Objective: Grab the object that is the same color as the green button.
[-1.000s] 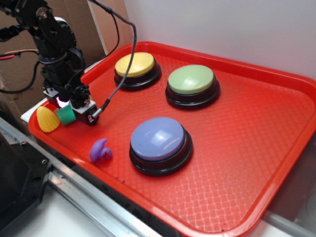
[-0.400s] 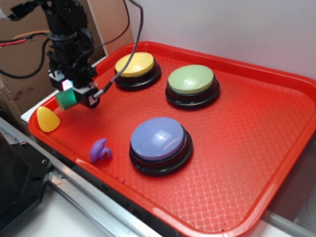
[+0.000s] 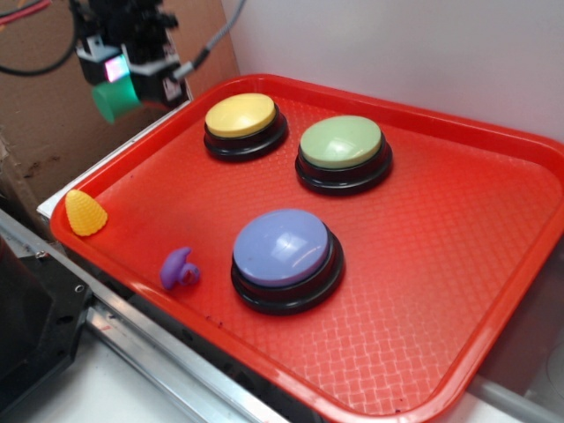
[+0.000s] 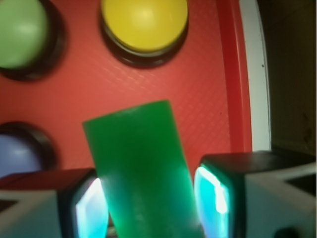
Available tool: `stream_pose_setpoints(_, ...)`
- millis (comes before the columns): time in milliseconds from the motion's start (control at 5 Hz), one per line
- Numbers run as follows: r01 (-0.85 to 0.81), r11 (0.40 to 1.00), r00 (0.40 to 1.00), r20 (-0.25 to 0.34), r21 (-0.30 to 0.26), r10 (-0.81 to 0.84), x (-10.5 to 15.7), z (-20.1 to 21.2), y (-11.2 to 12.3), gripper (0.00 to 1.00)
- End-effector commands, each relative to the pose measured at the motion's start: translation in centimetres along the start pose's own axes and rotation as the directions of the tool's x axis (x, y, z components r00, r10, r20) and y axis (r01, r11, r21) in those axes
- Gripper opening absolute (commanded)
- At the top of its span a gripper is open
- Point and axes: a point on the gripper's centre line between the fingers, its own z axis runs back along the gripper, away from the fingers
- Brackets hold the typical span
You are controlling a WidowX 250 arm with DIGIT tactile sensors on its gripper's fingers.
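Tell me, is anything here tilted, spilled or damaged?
Only one thing: the green cylinder sits slanted between the gripper fingers, not straight, held above the red tray. The three buttons stand flat; nothing looks spilled or broken.

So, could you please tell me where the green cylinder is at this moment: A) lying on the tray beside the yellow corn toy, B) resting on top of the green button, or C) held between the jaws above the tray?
C: the green cylinder sits clamped between the jaws, clear of the red tray.

Plain white wall (image 3: 423, 44) behind; brown cardboard (image 3: 44, 132) at left.
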Motion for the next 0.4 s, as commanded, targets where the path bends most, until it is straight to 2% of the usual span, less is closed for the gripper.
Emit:
stream_pose_setpoints(0, 0.008, 0.999, 0.993, 0.119, -0.048, -0.002, 0.1, 5.8, -2.2, 0.00)
stream_pose_setpoints(200, 0.017, 1.000, 0.993, 0.119, -0.007, -0.016, 0.3, 4.8, -2.8, 0.00)
